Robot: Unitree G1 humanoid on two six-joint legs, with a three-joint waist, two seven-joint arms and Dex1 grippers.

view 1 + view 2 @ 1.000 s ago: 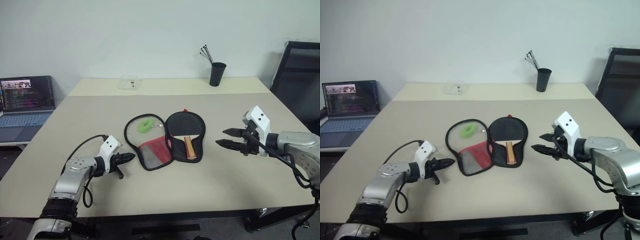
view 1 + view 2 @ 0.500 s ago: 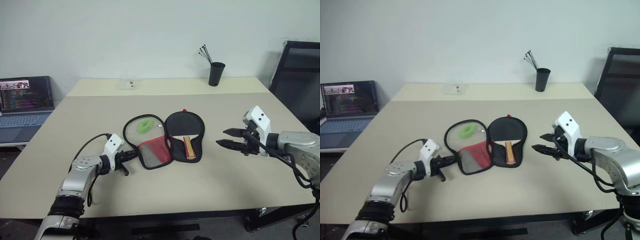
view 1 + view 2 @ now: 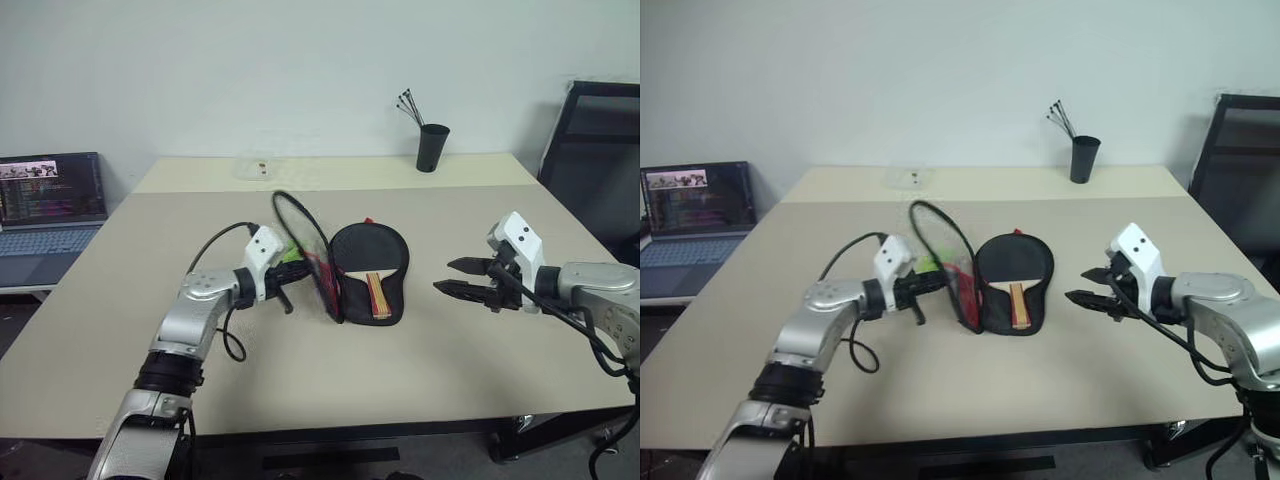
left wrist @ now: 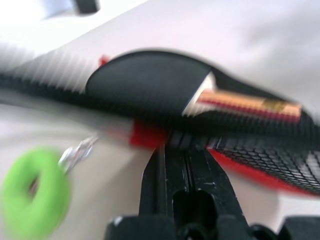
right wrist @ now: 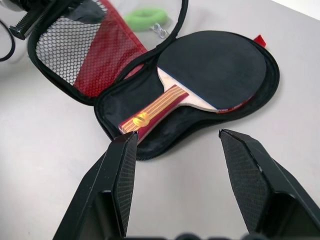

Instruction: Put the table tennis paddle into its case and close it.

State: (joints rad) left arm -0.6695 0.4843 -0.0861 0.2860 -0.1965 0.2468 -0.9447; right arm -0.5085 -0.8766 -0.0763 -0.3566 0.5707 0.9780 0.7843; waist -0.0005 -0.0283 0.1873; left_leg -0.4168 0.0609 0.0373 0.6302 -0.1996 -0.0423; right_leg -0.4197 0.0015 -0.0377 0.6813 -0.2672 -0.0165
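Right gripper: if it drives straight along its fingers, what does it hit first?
Likely the paddle handle in the open case, which lies dead ahead between the right gripper's open fingers; bare table comes before it, depth unclear.

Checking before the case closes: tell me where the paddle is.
The paddle lies in the case's open lower half at table centre, right of the raised flap.
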